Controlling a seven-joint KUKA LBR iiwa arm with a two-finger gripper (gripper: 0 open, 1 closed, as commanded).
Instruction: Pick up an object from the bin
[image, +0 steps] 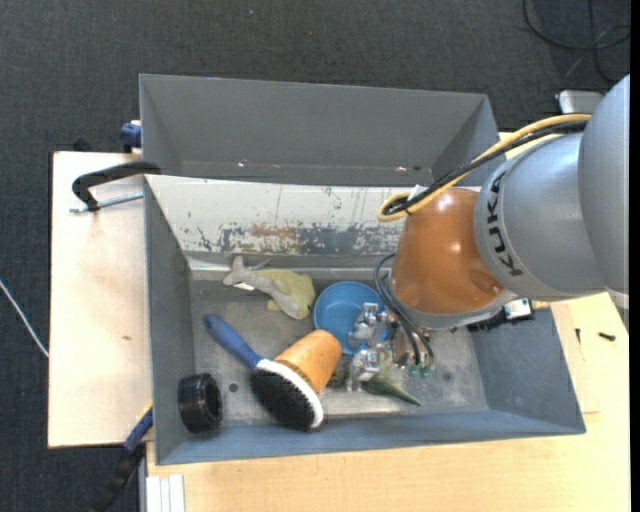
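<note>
From left, in grey bin (168, 330): black round cap (200, 402) at front corner; blue-handled brush (285, 395) touching orange cup (312, 358); blue bowl (340, 303) behind; gripper (375, 350) low over green pointed piece (392, 390), just right of cup; opening not discernible.

Arm (565, 215): broad silver-grey cylindrical link, dark KUKA lettering (497, 235) along its side. Wrist cover (445, 258): rounded, glossy orange. Cables (470, 166): one yellow, one black, arching together into the cover. Gripper (376, 346): small, bare silvery metal.
</note>
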